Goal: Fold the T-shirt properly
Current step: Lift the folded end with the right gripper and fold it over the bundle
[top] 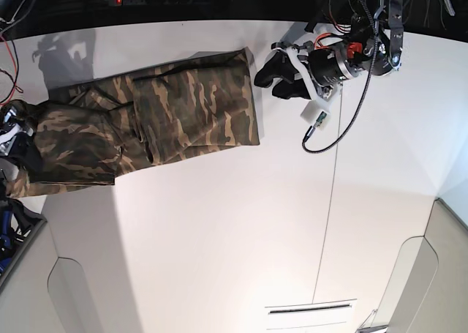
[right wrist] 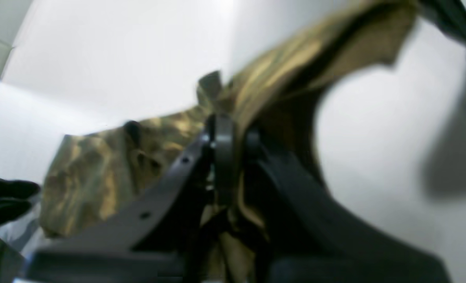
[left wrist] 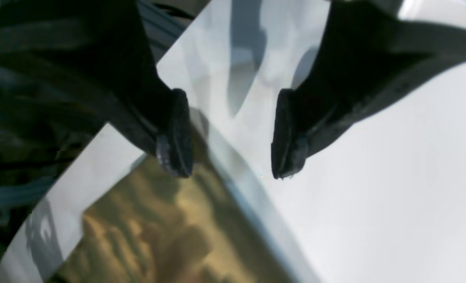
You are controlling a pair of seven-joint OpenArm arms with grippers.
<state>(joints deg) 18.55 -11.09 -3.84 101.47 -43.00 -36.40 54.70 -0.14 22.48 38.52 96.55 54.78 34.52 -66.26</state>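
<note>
Right gripper (right wrist: 233,145) clenched on an edge of the olive, brown and tan camouflage cotton T-shirt (top: 168,121), apparently lifting it, though blurred. Shirt lies spread on the white bench (top: 241,223). Left gripper (left wrist: 231,135) released, beside the hem.

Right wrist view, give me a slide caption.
Right gripper, jaws shut on a bunched fold of the T-shirt, lifted above the white table.

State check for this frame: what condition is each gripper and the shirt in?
left gripper: open, empty, just off the shirt's edge.
right gripper: shut on the T-shirt, fabric pinched between its fingers.
T-shirt: partly folded, flat toward the left gripper, bunched at the right gripper's end.
</note>
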